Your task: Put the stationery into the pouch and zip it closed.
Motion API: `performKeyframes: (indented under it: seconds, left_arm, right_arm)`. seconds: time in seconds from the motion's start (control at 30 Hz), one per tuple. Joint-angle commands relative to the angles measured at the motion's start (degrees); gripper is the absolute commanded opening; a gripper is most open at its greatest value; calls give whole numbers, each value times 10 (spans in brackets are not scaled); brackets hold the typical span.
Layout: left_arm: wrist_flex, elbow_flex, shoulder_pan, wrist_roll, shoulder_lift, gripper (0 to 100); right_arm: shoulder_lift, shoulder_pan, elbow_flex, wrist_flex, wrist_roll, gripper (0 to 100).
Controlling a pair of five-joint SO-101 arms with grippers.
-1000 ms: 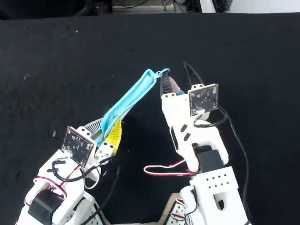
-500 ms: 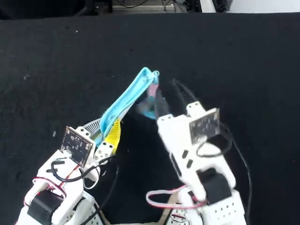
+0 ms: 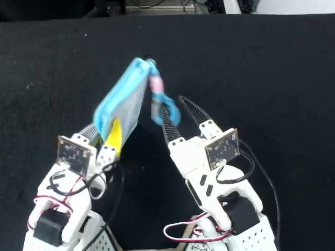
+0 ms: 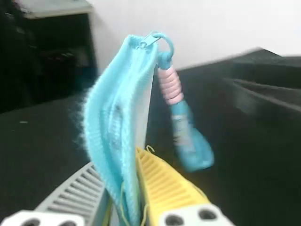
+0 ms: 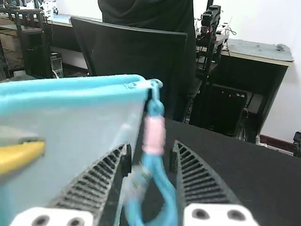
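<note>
While the left gripper point(image 3: 103, 135) clamps the lower end of the pouch point(image 3: 120, 102) between its grey and yellow fingers, we find the pouch raised off the black table point(image 3: 272, 63). Its long axis runs from that gripper up and away toward the table's far side.

At the far upper corner sits the zip slider point(image 4: 149, 40). From it hangs the pull cord point(image 3: 157, 99), carrying a pink bead point(image 5: 153, 134) and ending in a blue loop point(image 3: 167, 112).

The right gripper point(image 3: 174, 106) stands moderately wide and holds nothing. The cord hangs between its two black fingers, with the bead about level with their tips and the loop lower down between them. The pull therefore lies directly in the mouth of the right gripper, its length roughly upright and crossing the line of the fingers. We judge the right arm the nearer and the only free one.

The slider rests at the end of the track and the top edge reads as a closed band in the right wrist view, so we judge the zip drawn or nearly so. We cannot tell what the pouch contains.

The pouch's mesh side lies just beside one right finger and could be caught if the jaws close. A chair point(image 5: 131, 42) stands well behind.
</note>
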Motion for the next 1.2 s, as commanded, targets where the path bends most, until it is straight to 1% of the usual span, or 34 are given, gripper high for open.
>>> performKeyframes:
  seconds: [0.0, 0.07, 0.2, 0.23, 0.37, 0.5, 0.6, 0.7, 0.8, 1.17]
  left_arm:
    - [-55, 38, -42, 3, 1, 30]
    - [-59, 45, -41, 3, 1, 30]
    - [-58, 45, -37, 4, 1, 30]
    - [-58, 45, -37, 4, 1, 30]
    - [-58, 46, -38, 4, 1, 30]
    - [-58, 40, -49, 3, 0, 30]
    - [-58, 23, -78, 15, 0, 30]
    - [-58, 5, -116, 67, 0, 30]
    - [-62, -8, -149, 98, 0, 30]
    - [-62, -58, -234, 100, 0, 30]
  right_arm:
    - [95, -6, -42, 2, -1, 138]
    - [128, -24, -51, -1, 1, 170]
    - [198, -63, -66, 0, 1, 277]
    - [211, -68, -67, -2, 1, 288]
    - [233, -62, -64, -29, 0, 289]
    - [233, -27, -55, -52, -4, 289]
    - [233, -10, -54, -63, -4, 289]
    - [234, -9, -54, -63, -4, 289]
    - [235, -10, -54, -63, -4, 289]
    - [236, -10, -54, -63, -4, 289]
